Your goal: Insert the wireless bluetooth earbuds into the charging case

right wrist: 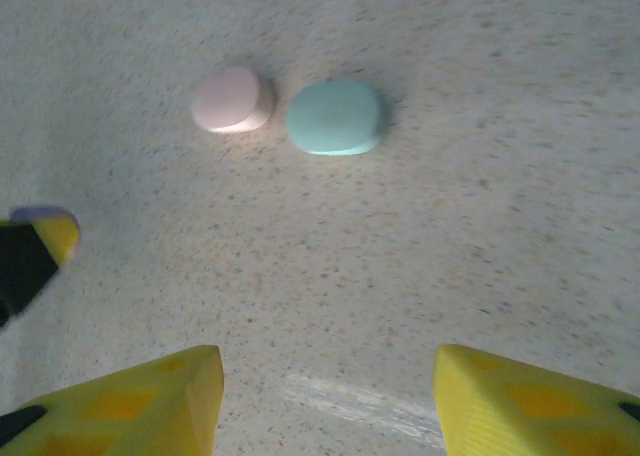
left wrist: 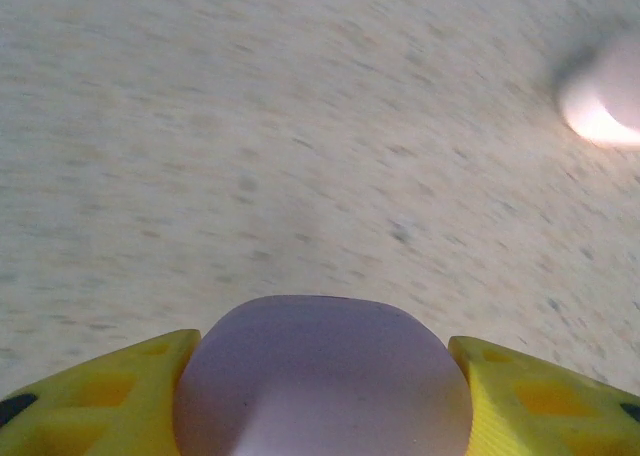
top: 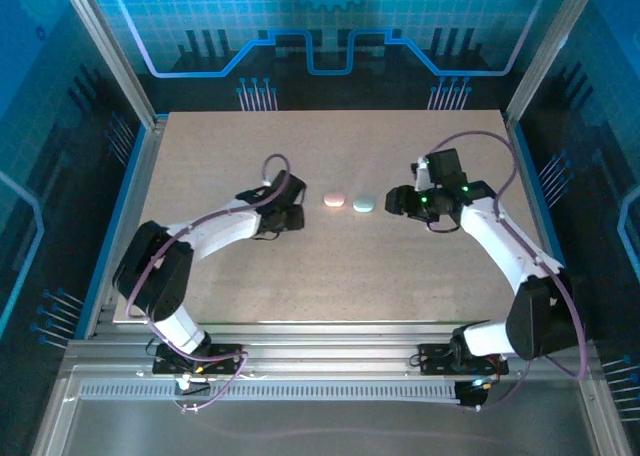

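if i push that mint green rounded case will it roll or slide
Probably slides: the mint green rounded plastic case lies flat and low on the speckled table. Its smooth curved shell looks slippery, so a grip may skid off.

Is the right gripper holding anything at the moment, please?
No, the yellow fingers of the right gripper stand well apart, with bare table between them.

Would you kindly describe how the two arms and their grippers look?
Both arms, left arm and right arm, have white links, black joints and a purple cable. The left gripper and right gripper are black; their fingers are yellow with darker diamond recesses.
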### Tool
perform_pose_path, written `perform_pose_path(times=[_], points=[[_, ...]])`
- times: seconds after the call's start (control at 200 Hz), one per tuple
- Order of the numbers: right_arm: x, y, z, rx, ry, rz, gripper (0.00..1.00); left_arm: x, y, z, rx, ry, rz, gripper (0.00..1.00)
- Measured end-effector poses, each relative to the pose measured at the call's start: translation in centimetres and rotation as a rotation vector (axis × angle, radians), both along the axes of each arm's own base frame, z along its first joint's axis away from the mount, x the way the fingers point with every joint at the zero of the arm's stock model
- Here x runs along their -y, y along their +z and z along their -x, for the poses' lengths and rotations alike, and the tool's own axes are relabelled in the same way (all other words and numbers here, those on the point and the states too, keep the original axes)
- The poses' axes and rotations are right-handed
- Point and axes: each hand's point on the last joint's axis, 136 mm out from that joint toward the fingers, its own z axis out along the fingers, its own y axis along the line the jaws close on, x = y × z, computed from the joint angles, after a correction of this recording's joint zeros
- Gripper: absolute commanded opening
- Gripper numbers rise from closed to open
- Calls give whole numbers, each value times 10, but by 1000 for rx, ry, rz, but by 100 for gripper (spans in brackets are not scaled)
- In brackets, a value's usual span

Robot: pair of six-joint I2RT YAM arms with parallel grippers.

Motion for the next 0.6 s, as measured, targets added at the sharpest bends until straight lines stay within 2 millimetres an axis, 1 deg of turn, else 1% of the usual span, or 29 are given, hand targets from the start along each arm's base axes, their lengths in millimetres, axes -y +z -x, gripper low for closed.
perform_pose_path(times=[0.09, 0.165, 0.3, 0.415, 0.495, 0.54, 0.6], points=[[18, 2, 5, 26, -67, 1, 60, 35, -10, 14, -40, -96, 4, 53], [28, 5, 9, 50, -104, 1, 60, 60, -17, 26, -70, -162, 12, 53], [32, 12, 12, 86, -119, -6, 60, 95, -26, 44, -118, -235, 35, 54], [30, 15, 10, 102, -111, -13, 60, 108, -35, 51, -152, -247, 41, 55], [28, 15, 11, 98, -97, -23, 60, 109, -42, 52, -175, -242, 30, 56], [26, 13, 12, 91, -87, -31, 59, 108, -46, 53, -186, -241, 21, 59], [22, 10, 12, 78, -72, -43, 59, 107, -51, 55, -200, -238, 10, 59]])
